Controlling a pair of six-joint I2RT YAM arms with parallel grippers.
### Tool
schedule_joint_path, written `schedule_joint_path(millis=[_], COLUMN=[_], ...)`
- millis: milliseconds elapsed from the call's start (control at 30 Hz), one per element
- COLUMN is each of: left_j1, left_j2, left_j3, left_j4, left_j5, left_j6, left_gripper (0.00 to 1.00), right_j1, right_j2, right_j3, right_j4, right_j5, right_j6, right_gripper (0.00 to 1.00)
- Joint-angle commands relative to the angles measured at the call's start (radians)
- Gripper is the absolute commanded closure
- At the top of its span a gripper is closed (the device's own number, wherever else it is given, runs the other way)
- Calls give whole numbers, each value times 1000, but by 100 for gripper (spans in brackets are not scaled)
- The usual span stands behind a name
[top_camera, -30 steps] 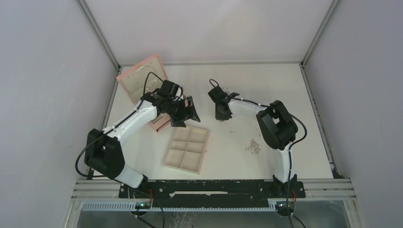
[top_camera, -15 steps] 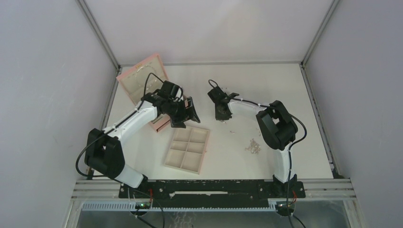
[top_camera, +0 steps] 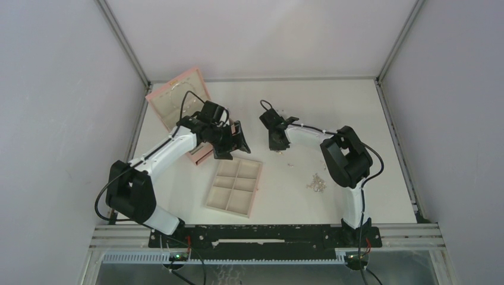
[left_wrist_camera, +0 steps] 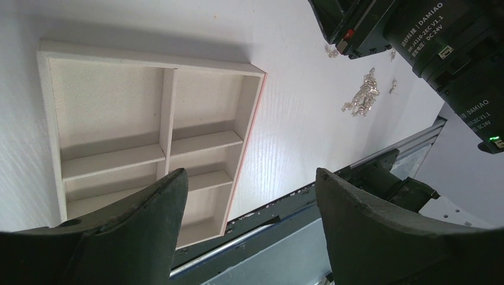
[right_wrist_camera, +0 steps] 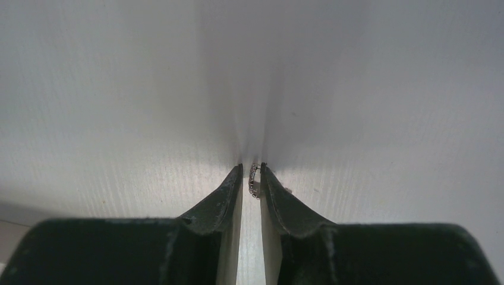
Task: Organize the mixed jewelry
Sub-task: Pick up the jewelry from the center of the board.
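Left fingers [left_wrist_camera: 148,202] hung wide open, empty, near the tray [left_wrist_camera: 148,59] — apparently waiting. Beyond the tray, right fingers [right_wrist_camera: 229,190] stood nearly closed around a ring [right_wrist_camera: 254,181] for pickup — grip unconfirmed.

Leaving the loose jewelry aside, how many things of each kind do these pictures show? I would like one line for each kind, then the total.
Grippers: 2 (left gripper, right gripper)
Pink box: 1
Beige tray: 1
Total: 4
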Motion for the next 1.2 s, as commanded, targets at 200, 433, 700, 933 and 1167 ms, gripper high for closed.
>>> schedule_joint_path(millis=[200,433,700,933,1167], left_j1=[2,2,2,2,1], left_j2=[-3,-2,1,1,7], left_j3=[-17,-18,-18,-16,-2], left_j4=[21,24,25,25,23], left_j5=[16,18,21,22,20], left_j6=[-5,-5,-7,-8,-2], left_gripper=[17,17,17,17,17], right_j1=[1,17,27,25,19], right_j2=[-42,-52,-45,-48,-69], right_j3=[-48,-75,-78,-78,-80], right_j4=[-43,-29,-21,-22,-31], right_j5=[9,-1,-11,-6,-15], right_j6=[-26,-38,-38,-40,-49], right_gripper=[72,71,75,85,100])
